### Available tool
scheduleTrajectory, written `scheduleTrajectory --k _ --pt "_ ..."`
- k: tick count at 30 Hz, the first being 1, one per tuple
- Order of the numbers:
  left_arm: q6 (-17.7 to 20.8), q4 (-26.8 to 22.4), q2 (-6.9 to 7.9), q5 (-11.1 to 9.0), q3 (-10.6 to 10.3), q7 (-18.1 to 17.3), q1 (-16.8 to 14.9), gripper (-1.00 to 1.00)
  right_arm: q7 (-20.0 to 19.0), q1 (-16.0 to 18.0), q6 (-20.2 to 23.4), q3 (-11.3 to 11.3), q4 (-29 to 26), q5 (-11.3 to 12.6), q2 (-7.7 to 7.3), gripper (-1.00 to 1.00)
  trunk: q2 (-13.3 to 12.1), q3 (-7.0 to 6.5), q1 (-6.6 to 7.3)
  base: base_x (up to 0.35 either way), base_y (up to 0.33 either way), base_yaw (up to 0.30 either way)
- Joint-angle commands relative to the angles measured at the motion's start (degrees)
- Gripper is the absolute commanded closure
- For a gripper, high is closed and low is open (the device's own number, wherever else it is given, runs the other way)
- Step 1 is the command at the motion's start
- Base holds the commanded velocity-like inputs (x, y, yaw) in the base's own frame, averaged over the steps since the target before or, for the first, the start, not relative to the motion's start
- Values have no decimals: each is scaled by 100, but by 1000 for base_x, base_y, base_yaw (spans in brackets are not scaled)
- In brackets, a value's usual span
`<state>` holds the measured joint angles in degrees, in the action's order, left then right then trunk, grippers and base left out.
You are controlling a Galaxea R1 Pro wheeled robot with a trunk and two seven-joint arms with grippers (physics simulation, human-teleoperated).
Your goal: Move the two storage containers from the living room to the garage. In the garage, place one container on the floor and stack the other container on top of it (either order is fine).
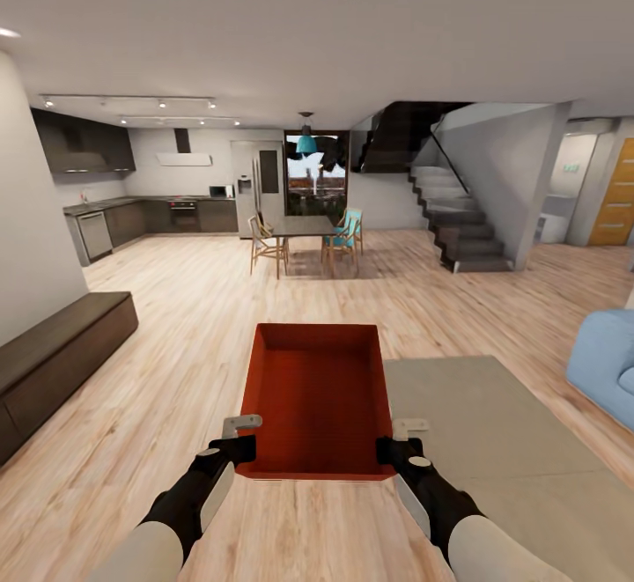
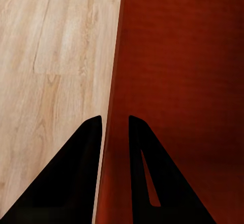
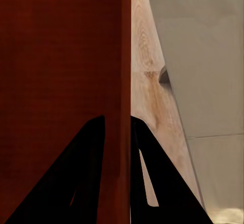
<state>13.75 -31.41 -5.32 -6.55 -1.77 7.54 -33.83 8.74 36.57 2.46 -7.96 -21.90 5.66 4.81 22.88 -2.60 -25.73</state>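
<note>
Head view: one orange-red storage container point(image 1: 317, 397) carried in front of the trunk, held between both hands above the light wood plank floor point(image 1: 176, 344). Left hand point(image 1: 236, 443) clamped on the container's near left corner, right hand point(image 1: 398, 445) clamped on its near right corner; bin stretching away from both hands, open side up, nothing inside. Just beyond the right hand, a low grey table point(image 1: 493, 423); further out on that side, a blue sofa point(image 1: 608, 366). Out past the left hand, a dark low bench point(image 1: 62, 349) against the wall. Far ahead of the hands: dining table with chairs point(image 1: 304, 239), dark kitchen units point(image 1: 150, 217), a fridge point(image 1: 255, 186), a staircase point(image 1: 458, 221) and an orange-wood door point(image 1: 616, 195).

Left wrist view: left hand point(image 2: 115, 127) narrow, one dark finger point(image 2: 81, 173) outside the container point(image 2: 178, 82) wall, the other inside it, wall pinched between them. Plank floor point(image 2: 56, 61) below on the outer side.

Right wrist view: right hand point(image 3: 118, 127) narrow likewise, closed on the opposite wall of the container point(image 3: 56, 61), one finger point(image 3: 152, 183) outside, one inside. Beyond the outer finger, plank floor point(image 3: 145, 56) and the low grey table point(image 3: 203, 66).
</note>
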Motion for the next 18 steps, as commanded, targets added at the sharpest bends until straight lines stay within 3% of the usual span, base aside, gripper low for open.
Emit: scheduleTrajectory --k 1,18 --pt "-322 -24 5 75 10 591 -1 100 66 -1 26 5 2 75 -7 100 4 2 -5 322 0 0" --pt "-313 -23 5 75 19 591 -1 100 66 -1 18 5 2 74 -7 100 4 2 -5 322 0 0"
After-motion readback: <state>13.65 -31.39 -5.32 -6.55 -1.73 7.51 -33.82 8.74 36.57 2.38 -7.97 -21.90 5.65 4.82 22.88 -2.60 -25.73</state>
